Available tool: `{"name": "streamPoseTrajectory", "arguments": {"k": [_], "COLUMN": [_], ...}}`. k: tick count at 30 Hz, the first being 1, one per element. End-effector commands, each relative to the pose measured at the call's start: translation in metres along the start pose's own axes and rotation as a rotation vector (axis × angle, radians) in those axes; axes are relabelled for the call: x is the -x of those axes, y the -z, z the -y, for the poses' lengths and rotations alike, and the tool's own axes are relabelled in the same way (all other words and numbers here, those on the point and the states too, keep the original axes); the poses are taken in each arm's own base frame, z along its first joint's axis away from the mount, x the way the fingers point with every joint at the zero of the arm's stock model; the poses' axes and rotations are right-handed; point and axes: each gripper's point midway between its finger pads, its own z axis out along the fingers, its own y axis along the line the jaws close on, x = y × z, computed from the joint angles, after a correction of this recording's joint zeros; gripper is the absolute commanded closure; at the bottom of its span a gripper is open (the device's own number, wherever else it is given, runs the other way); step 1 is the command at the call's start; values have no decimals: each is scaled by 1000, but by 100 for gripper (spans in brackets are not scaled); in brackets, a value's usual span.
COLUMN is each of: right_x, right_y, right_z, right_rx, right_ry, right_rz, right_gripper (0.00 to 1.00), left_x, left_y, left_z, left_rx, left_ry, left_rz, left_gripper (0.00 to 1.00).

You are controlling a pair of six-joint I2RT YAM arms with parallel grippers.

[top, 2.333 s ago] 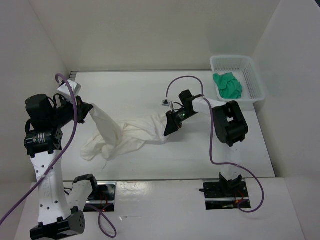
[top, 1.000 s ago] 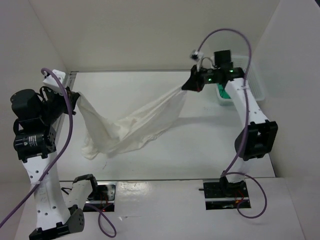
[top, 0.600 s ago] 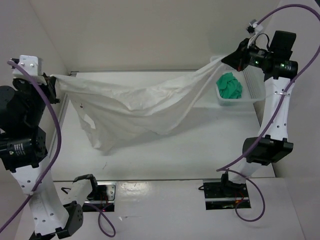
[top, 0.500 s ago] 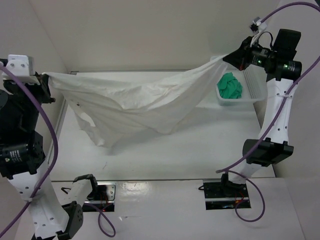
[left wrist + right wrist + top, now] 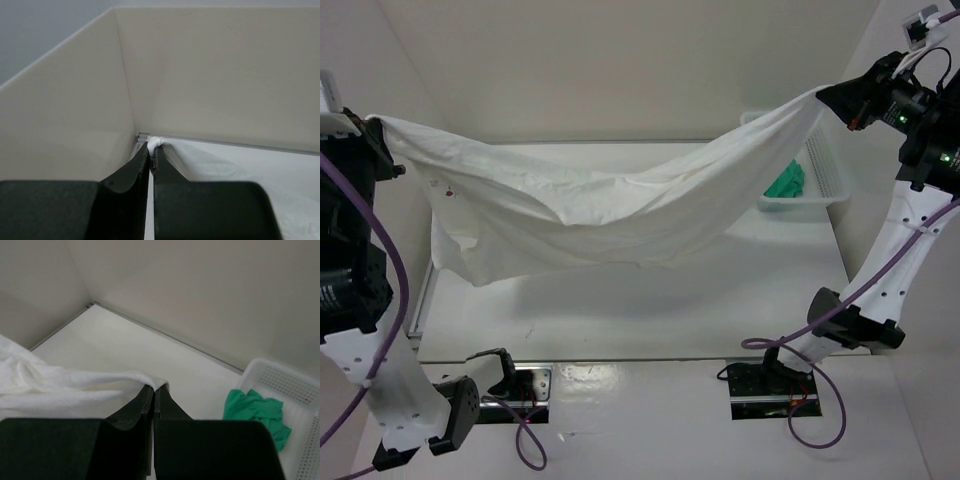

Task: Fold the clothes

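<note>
The clothes, one large plain white garment, hang stretched in the air above the table between both arms, sagging in the middle. My left gripper is raised high at the far left and is shut on one corner of the fabric. My right gripper is raised high at the far right, shut on the opposite corner. The lower edge of the cloth droops at the left and seems to hang just above the table. In both wrist views the black jaws are pressed together with white cloth pinched at the tips.
A white mesh basket stands at the back right of the table, partly hidden by the garment, with a small green cloth inside; both show in the right wrist view too, basket and green cloth. White walls enclose the table.
Both arms have risen and moved apart, lifting the garment from a bunched heap on the table into a wide spread sheet held in the air. The left grip stayed shut; the right one has closed.
</note>
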Motion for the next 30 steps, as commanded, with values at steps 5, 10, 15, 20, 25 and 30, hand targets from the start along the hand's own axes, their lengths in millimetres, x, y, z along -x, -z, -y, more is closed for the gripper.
{"name": "streamPoseTrajectory", "arguments": {"k": [5, 10, 15, 20, 25, 30], "right_x": [38, 44, 53, 86, 126, 148], "right_y": [17, 19, 38, 62, 91, 113], "right_z": [1, 16, 37, 12, -42, -84], "right_rx": [-335, -550, -707, -698, -638, -587], "right_ry": [141, 83, 84, 133, 240, 308], "right_rz": [62, 59, 91, 196, 341, 432], "right_gripper": [100, 100, 100, 100, 100, 100], "left_x": [-58, -61, -60, -54, -2, 39], "left_y": [-55, -93, -105, -87, -38, 1], "left_z": [0, 14, 0, 16, 26, 39], "left_rx": [12, -87, -80, -183, -201, -245], "left_ry": [87, 151, 160, 186, 145, 94], "left_rz": [-205, -257, -276, -274, -127, 11], "left_gripper": [97, 100, 100, 98, 98, 98]}}
